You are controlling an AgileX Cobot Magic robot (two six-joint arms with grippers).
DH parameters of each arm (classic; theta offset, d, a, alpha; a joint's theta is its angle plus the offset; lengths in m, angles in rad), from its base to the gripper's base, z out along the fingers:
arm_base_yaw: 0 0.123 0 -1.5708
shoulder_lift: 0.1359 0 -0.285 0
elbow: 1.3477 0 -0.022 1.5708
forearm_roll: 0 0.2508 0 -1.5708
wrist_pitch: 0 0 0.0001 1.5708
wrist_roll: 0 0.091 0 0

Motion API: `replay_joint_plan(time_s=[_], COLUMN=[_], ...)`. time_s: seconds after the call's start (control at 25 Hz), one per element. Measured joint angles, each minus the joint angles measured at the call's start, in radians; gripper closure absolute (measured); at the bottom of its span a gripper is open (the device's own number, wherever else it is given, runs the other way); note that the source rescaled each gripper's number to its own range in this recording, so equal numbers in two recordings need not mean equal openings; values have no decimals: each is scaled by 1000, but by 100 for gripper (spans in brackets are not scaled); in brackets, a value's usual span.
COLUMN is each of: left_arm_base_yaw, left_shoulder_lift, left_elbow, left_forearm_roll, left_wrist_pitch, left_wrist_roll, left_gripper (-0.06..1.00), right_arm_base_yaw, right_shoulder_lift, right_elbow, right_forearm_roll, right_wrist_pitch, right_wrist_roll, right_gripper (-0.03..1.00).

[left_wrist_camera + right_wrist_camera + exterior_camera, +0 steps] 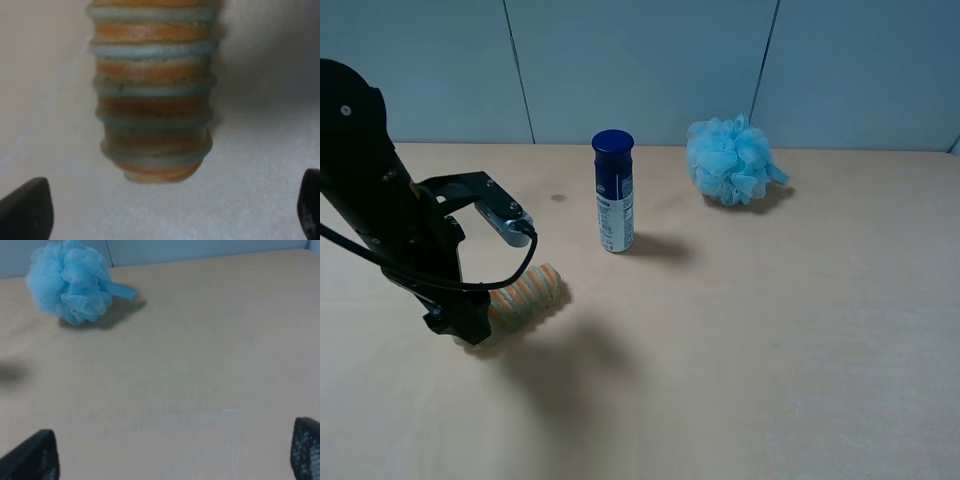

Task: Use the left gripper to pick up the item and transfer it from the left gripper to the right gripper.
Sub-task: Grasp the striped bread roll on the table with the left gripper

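On your beige table (pixel 770 330), the striped roll (pixel 530 292) lies left of the bottle (pixel 613 192). Your left gripper (pixel 167 212) hangs at one end of it, jaws spread wide and gripping nothing. Your right gripper (pixel 172 452) has its jaws spread too.

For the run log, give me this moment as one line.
stage: pre-grasp | left gripper: open, at one end of item, not gripping | right gripper: open, empty | item: lying on table
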Motion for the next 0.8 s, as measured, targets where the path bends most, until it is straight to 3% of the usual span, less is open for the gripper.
replay_joint_plan(time_s=[0.6, 0.8], left_arm_base_yaw=[0, 0], left_shoulder_lift=[178, 188], left_elbow=[0, 0], left_forearm_roll=[-3, -3], left_wrist_pitch=[-112, -119], left_wrist_roll=[14, 14], left_gripper=[-1, 7], right_arm_base_yaw=[0, 0], right_shoulder_lift=[0, 0], right_elbow=[0, 0], right_forearm_roll=[0, 0], right_wrist_pitch=[0, 0], right_wrist_roll=[0, 0], right_gripper=[-3, -3])
